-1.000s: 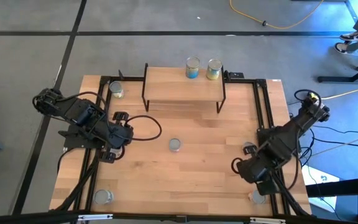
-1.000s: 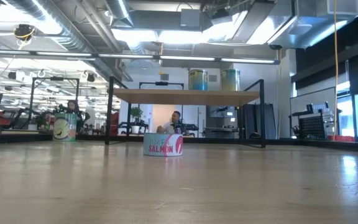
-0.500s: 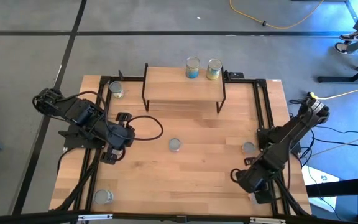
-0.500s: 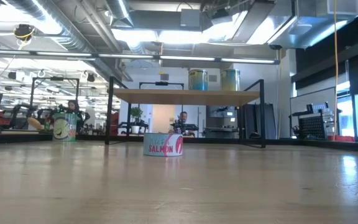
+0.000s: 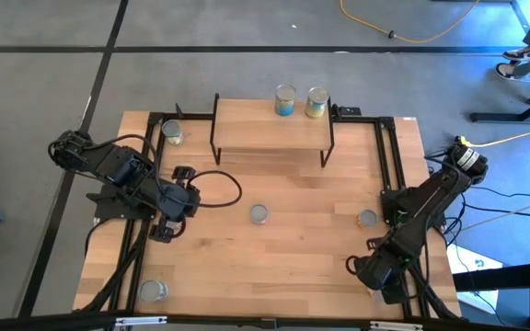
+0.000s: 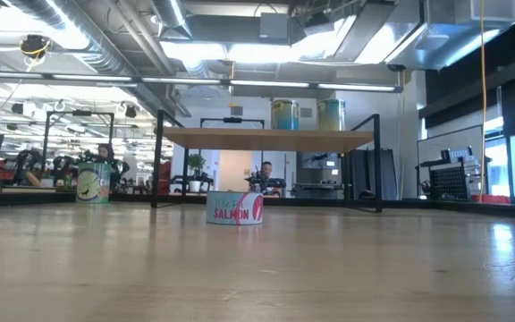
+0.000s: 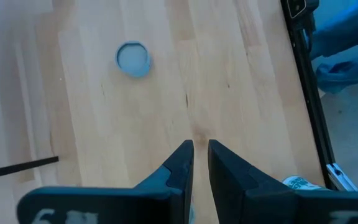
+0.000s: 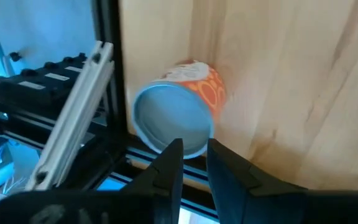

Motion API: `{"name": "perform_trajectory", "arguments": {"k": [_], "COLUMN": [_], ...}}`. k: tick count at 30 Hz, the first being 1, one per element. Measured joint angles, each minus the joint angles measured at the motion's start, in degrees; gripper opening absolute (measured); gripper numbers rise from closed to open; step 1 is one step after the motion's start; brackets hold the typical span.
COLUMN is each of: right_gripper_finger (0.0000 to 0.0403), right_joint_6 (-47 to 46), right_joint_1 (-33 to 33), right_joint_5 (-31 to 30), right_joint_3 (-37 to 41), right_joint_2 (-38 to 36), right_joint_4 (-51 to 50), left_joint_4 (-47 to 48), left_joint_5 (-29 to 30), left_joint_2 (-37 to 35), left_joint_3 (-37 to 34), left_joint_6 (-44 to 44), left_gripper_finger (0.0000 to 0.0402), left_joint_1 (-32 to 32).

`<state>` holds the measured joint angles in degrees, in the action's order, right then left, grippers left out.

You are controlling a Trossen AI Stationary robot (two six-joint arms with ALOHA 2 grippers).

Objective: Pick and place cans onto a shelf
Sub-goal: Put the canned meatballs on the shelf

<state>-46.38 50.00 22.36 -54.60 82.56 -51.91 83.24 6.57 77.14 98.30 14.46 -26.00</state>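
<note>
Two cans (image 5: 285, 99) (image 5: 316, 101) stand on the shelf (image 5: 270, 133) at the table's far side. More cans stand on the table: far left (image 5: 172, 134), middle (image 5: 259, 214), right (image 5: 367, 218), near left (image 5: 153, 291). An orange can (image 8: 182, 112) stands upright by the black rail at the near right corner. My right gripper (image 8: 194, 146) hangs just above it, pointing steeply down, open by a narrow gap. In the high view this gripper (image 5: 375, 276) covers the orange can. My left gripper (image 7: 201, 149) hovers over bare wood at the left (image 5: 168, 219), open by a narrow gap with nothing in it.
Black rails (image 5: 389, 156) run along the table's edges, one right beside the orange can (image 8: 110, 81). A black cable (image 5: 219, 188) loops above the table by the left arm. The low view shows the salmon tin (image 6: 235, 207) in front of the shelf's black legs (image 6: 157, 161).
My right gripper has come down and moved toward the table's near right corner, turning as it went. It now stands over the orange can and hides it in the high view. Its fingers have kept the same gap.
</note>
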Motion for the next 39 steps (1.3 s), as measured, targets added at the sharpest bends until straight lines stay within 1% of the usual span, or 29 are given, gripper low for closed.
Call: {"name": "perform_trajectory", "arguments": {"k": [2,6,11,19,26,31,39], "right_gripper_finger": [0.0074,0.0074,0.0074,0.0074,0.0074,0.0074,0.0074], "right_joint_6": [-1.35,-1.2,-1.22,-1.66,-1.69,-5.48,-8.79], "right_joint_1": [0.31,0.57,0.53,0.57,0.73,1.26,2.7], "right_joint_5": [-0.06,-0.7,-2.39,-1.4,-1.26,-1.25,-1.75], "right_joint_3": [0.99,2.4,3.25,6.26,6.36,6.36,6.36], "right_joint_2": [0.0,-0.02,-0.02,-0.04,-0.04,-0.04,-0.04], "right_joint_4": [0.5,2.71,3.11,7.82,7.85,7.83,7.55], "left_joint_4": [0.0,0.0,-0.47,-0.63,-0.66,-0.79,-2.03], "left_joint_5": [0.0,0.0,0.01,0.02,0.02,0.03,0.07], "left_joint_2": [0.0,0.0,0.0,0.0,0.0,0.0,0.0], "left_joint_3": [0.0,0.0,0.0,0.0,0.0,0.0,0.0], "left_joint_6": [0.0,0.0,0.0,0.09,0.13,0.13,0.13], "left_gripper_finger": [0.0043,0.0043,0.0043,0.0043,0.0043,0.0043,0.0043], "left_joint_1": [-0.01,0.0,0.0,0.0,0.0,-0.01,0.0]}}
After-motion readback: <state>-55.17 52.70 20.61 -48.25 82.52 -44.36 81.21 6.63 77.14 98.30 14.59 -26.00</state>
